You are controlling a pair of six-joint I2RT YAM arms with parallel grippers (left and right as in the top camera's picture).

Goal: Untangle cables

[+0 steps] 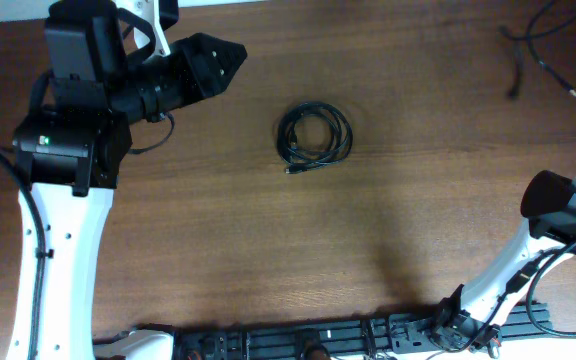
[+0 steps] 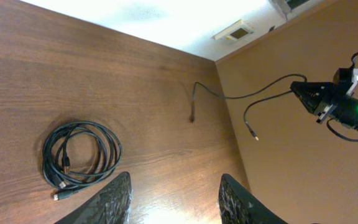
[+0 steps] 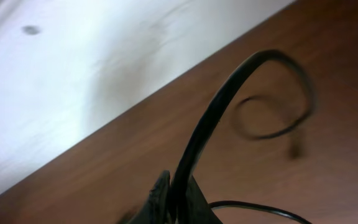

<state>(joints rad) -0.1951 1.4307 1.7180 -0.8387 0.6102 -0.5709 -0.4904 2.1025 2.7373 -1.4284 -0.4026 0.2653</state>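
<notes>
Cables: two noted. The coiled cable [image 2: 115, 149] lay flat on the wooden table [image 1: 268, 260], near the middle, wound in several loose loops. One plug [image 2: 58, 196] stuck out at the coil's rim, and another end lay inside the ring. Nothing touched it.

The second cable [image 3: 207, 121] was at the top right of the overhead view, well apart from the coil and not coiled. One end [image 2: 191, 118] rested on the table top. The other showed nearer the right arm; could not tell whether it touched the wood. The middle of the cord rose off the surface.

The left gripper [image 2: 174, 182] hovered near the coil, up and to its left in the overhead view. Its fingers were spread wide, with only bare table between them. No contact with either cable.

The right gripper [image 3: 176, 196] was outside the overhead frame, with only its arm at the right edge. Its own wrist camera showed the fingers pressed together on the second cable. The cord arced up from the pinch, and a blurred loop of it showed beyond, against the wood. The left wrist view agreed: the right gripper was raised off the table, with two runs of that cable trailing from its tip toward the table.
</notes>
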